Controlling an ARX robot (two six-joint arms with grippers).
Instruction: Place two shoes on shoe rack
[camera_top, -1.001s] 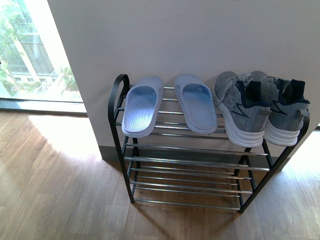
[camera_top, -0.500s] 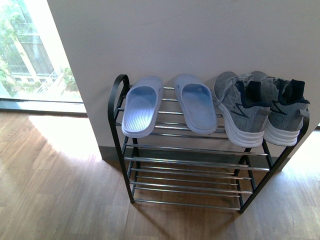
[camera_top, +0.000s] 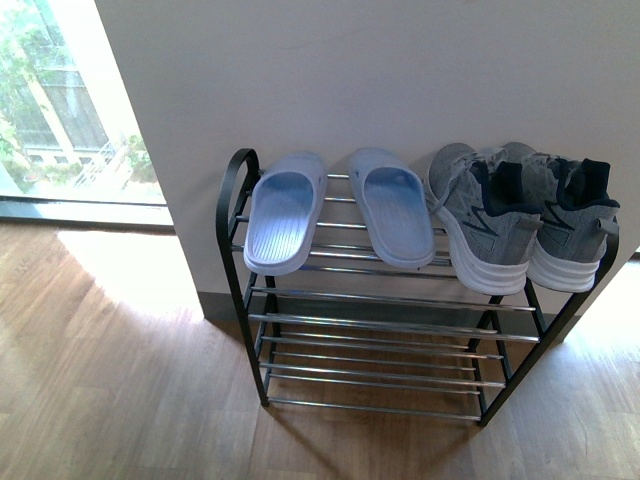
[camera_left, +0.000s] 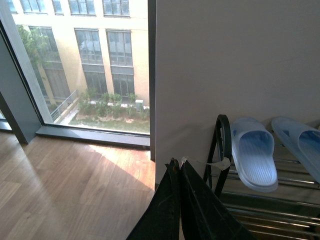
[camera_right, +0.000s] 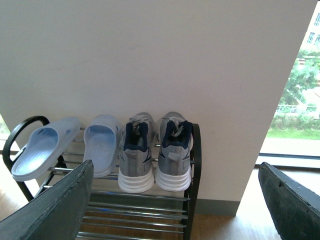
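The front view looks steeply down from above and a little back at the shoe rack (camera_top: 380, 330) against the wall (camera_top: 400, 70), with wooden floor (camera_top: 110, 390) below and a window (camera_top: 60, 100) to the left. The left wrist view sits lower, level, near the rack's left end, facing the window (camera_left: 85, 55) and wall. The right wrist view looks level from farther back at the rack's whole top. All three share the blue slippers (camera_top: 335, 208).

Two shoes (camera_top: 520, 215) sit right of slippers (camera_top: 335, 210) atop the shoe rack (camera_top: 380, 320).
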